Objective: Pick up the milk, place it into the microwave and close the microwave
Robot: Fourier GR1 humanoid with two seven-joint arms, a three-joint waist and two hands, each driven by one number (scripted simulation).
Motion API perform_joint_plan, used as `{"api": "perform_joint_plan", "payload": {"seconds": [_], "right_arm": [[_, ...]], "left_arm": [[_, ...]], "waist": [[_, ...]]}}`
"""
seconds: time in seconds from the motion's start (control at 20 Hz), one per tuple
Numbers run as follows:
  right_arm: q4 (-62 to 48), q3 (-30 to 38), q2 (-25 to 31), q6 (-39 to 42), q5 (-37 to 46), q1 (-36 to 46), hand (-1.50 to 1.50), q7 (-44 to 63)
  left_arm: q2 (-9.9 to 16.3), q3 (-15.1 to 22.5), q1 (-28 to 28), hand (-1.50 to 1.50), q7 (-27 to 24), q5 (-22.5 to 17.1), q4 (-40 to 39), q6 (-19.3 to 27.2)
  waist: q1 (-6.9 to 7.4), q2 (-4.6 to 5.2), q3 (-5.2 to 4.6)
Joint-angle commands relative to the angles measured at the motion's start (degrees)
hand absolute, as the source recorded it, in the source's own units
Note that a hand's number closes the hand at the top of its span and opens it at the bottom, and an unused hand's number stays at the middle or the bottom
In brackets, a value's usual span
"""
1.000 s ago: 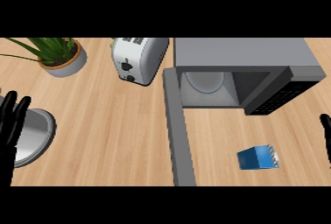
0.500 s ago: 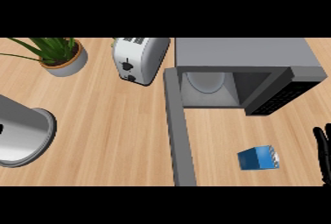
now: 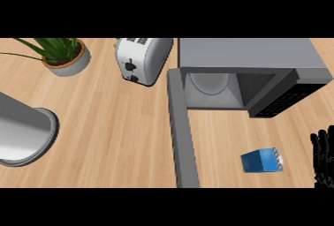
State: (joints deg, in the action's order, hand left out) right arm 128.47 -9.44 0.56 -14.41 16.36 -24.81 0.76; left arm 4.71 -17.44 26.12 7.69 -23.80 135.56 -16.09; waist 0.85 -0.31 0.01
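Right hand (image 3: 321, 155), fingers straight and spread, now slightly nearer the untouched milk (image 3: 262, 160); left forearm (image 3: 23, 132) out of view.

Matt light-wood counter (image 3: 117, 132); smooth grey metal microwave (image 3: 248, 55); glossy white toaster (image 3: 143, 59).

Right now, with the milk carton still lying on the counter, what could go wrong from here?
1. The open microwave door stands edge-on just left of the milk carton; a sideways nudge could push the carton against it.
2. The right hand shows only at the view's right edge, so its approach is hard to judge.
3. The left forearm is out of view and may bump the door when closing.
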Motion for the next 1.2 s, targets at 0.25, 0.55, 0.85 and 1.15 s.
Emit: {"api": "perform_joint_plan", "payload": {"seconds": [0.25,0.55,0.85,1.15], "right_arm": [[-13.5,4.3,-0.5,-4.3,-1.6,-1.6,-1.50,-8.0],[-27.4,11.5,0.6,-1.5,-8.0,-1.6,-1.50,-19.6],[-41.4,14.9,1.3,0.0,-10.2,1.7,-1.50,-30.4],[-55.2,19.2,3.7,0.0,-10.0,7.2,-1.50,-37.4]], "left_arm": [[-2.0,-3.3,9.2,-1.50,-1.3,-11.3,9.2,-5.9],[-3.5,-3.2,10.6,-1.50,-1.4,-10.8,10.5,-5.9],[-3.6,-5.8,13.6,-1.50,-4.9,-14.1,7.7,-10.3],[-3.7,-7.9,14.2,-1.50,-7.6,-14.3,4.5,-12.3]], "waist": [[0.68,-0.10,0.02],[0.32,0.04,0.13],[0.69,-0.02,0.12],[0.54,0.15,0.12]]}}
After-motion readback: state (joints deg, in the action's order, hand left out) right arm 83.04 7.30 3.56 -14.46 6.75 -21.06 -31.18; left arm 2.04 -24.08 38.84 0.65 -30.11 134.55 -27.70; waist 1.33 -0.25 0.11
